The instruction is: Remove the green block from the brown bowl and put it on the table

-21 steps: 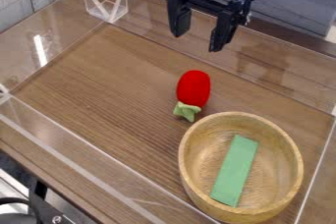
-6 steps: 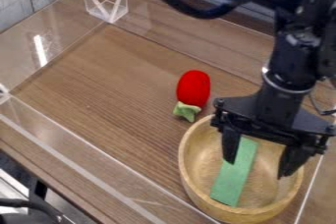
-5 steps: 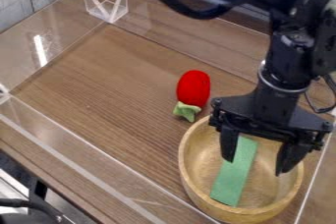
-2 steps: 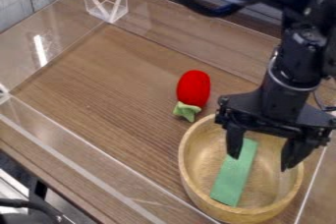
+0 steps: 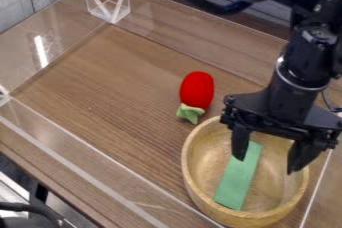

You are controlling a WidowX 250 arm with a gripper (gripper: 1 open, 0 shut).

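Table (image 5: 100,87): brown wood grain with dark streaks, runs across most of the view, clear acrylic wall along its left side. Black robot arm (image 5: 254,20) comes in over the far edge, toward the right, and reaches down to the near right part of the table. Brown bowl (image 5: 202,177): round, shallow, light tan wood, thick rim, sits at the table's near right corner. Its far right part is covered by the gripper.

Gripper (image 5: 267,160): black, above the bowl, open, fingers spread wide apart. One finger (image 5: 239,142) is over the far end of the green block, the other (image 5: 298,160) over the right side of the bowl. Nothing gripped. Contact with the block is hard to judge from this angle; probably just above it or lightly touching, can't tell which.

Green block (image 5: 235,182): flat, long, light green bar, lying inside the bowl, left of its middle. Long side runs from the near rim toward the far side, slightly slanted, far end partly hidden by the finger.

Red rounded object (image 5: 197,89): on the table beyond the bowl, a bit to its left, well apart from the gripper fingertips. Small light green piece (image 5: 190,114) at its near end, near the bowl's far left rim.
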